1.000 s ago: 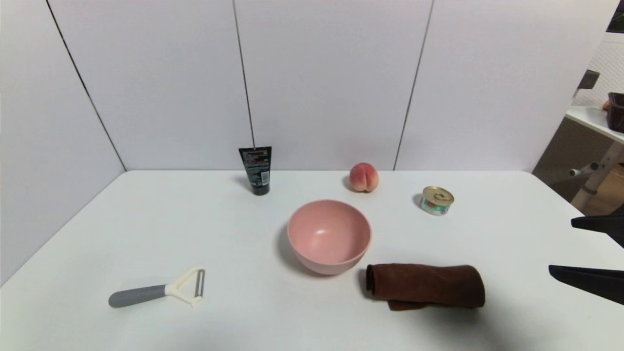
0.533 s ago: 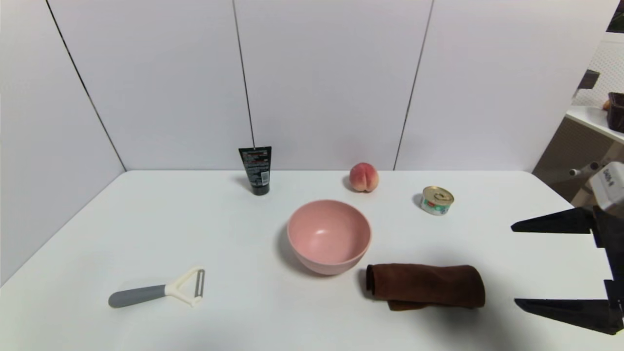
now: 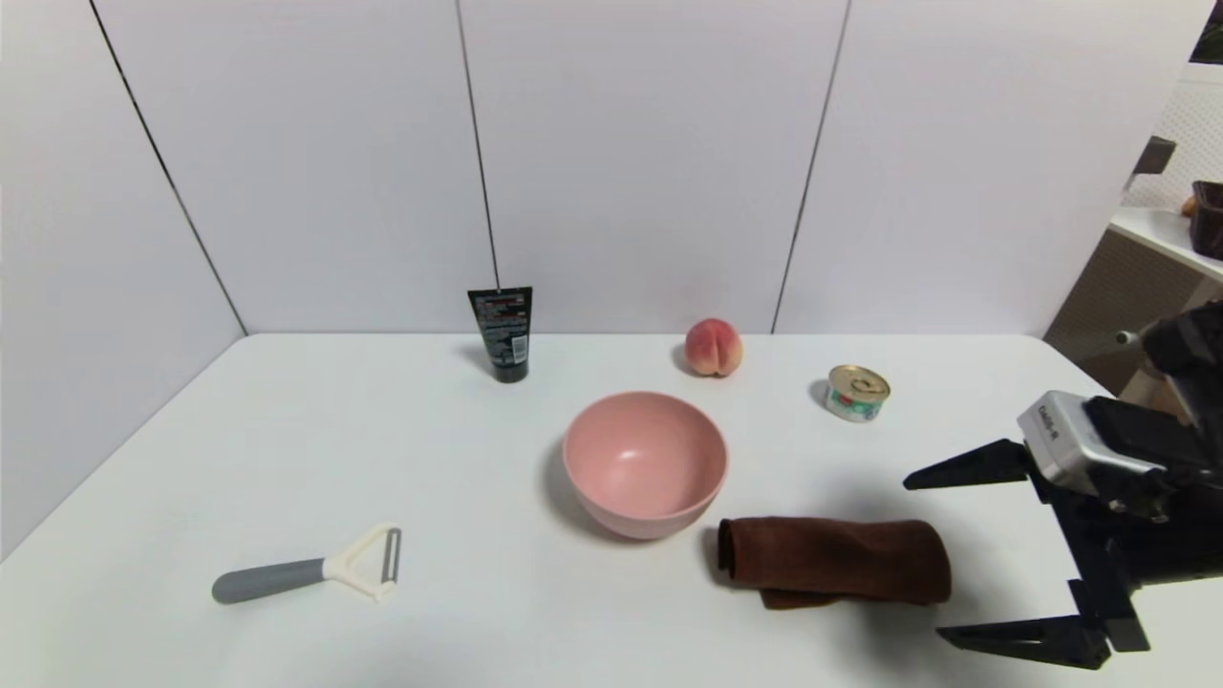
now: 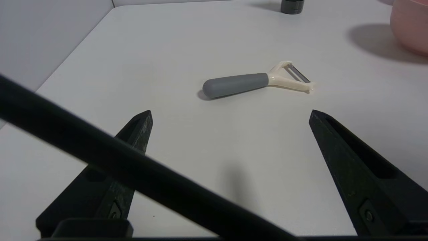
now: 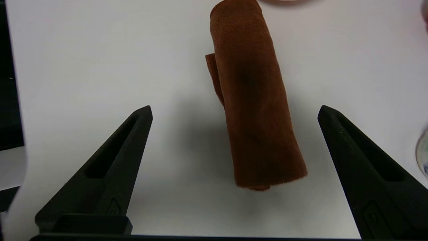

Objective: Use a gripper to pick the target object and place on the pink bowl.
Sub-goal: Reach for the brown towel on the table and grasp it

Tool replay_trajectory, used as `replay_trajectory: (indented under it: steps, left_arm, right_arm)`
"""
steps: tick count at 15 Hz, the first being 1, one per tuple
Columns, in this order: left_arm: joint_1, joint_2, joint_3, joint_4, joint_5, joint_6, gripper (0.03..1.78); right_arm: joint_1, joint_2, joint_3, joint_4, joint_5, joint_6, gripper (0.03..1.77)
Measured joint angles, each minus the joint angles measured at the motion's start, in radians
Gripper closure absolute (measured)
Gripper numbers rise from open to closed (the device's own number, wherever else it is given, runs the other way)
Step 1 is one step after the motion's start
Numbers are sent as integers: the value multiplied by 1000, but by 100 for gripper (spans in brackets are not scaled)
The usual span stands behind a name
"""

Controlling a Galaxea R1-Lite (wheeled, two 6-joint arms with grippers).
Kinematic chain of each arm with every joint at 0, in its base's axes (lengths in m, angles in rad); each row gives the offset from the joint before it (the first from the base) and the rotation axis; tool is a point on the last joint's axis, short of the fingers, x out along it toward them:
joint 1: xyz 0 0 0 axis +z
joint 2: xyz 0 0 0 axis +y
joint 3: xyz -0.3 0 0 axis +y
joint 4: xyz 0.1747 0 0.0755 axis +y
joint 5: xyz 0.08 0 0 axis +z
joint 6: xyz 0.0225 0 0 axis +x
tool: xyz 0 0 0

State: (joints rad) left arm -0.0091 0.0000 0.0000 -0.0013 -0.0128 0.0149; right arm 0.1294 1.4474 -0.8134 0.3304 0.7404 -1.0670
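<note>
The target object, a dark brown rolled cloth (image 3: 834,559), lies on the white table just right of and nearer than the pink bowl (image 3: 645,459), which holds nothing. My right gripper (image 3: 925,557) hovers at the cloth's right end, open wide, one finger on each side of the roll's line. In the right wrist view the cloth (image 5: 254,110) runs lengthwise away between the two spread fingers of the right gripper (image 5: 234,108), touching neither. My left gripper (image 4: 230,113) is open over bare table near the front left and is out of the head view.
A grey-handled peeler (image 3: 306,571) lies at the front left, ahead of the left gripper (image 4: 254,80). A black tube (image 3: 501,334), a peach (image 3: 713,347) and a tin can (image 3: 857,392) stand behind the bowl. A dark cable (image 4: 133,174) crosses the left wrist view.
My right gripper has come in from the right edge toward the cloth's right end, still open. The cloth, the bowl and the other things have not moved.
</note>
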Motion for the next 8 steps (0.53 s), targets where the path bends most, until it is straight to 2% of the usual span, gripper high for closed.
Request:
replay_trajectory:
  steps: [4, 6, 8]
  left_arm:
    - [0, 0, 0, 0, 0, 0, 12]
    - [0, 0, 0, 0, 0, 0, 12]
    - [0, 0, 0, 0, 0, 0, 12]
  right_arm:
    - [50, 122, 25, -162, -40, 1, 9]
    - [57, 168, 24, -200, -69, 1, 9]
    - [59, 207, 24, -211, -75, -1, 9]
